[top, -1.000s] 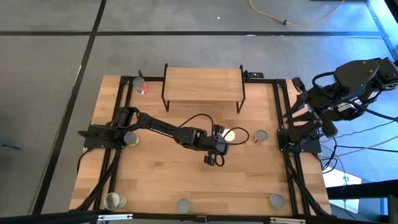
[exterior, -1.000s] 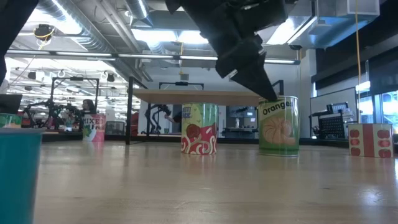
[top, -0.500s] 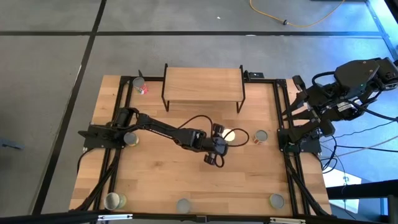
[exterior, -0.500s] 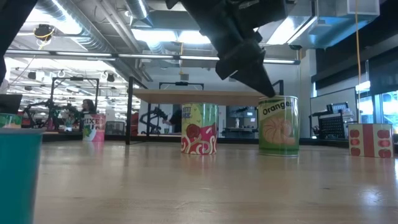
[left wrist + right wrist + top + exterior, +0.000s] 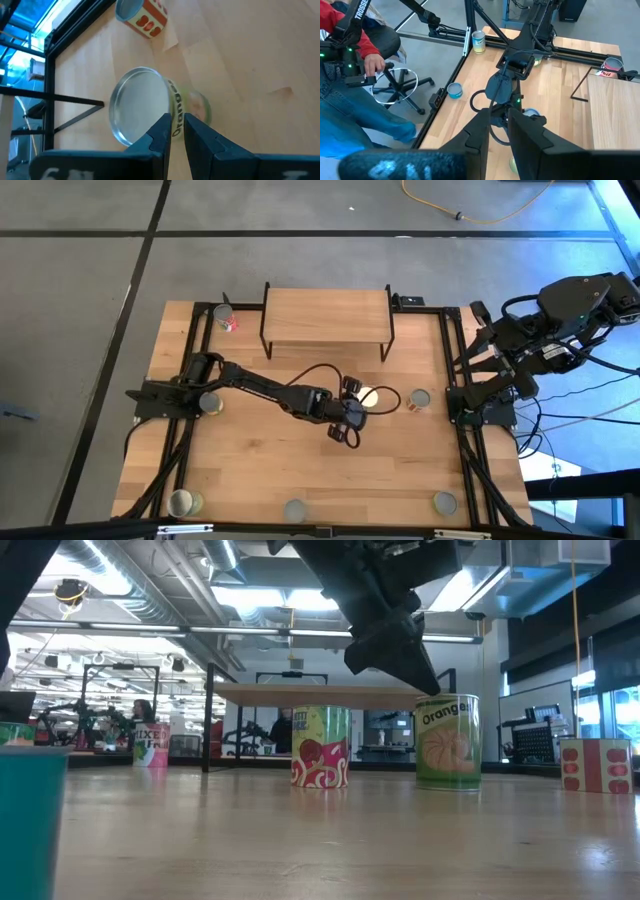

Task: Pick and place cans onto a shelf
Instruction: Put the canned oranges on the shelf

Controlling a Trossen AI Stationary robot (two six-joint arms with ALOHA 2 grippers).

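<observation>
The green "Orange" can (image 5: 447,741) stood upright mid-table, near the shelf's (image 5: 326,315) front, left of a red-dotted can (image 5: 419,399). The left gripper (image 5: 174,131) hovered above its rim, fingers nearly together, holding nothing. The right gripper (image 5: 495,131) waited off the table's right edge, fingers narrow.

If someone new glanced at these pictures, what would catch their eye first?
Probably the left gripper stretched to mid-table, poised over the green orange can, fingers nearly together. Behind it stands the shelf, its top bare. The right gripper waits off the table's right edge.
</observation>
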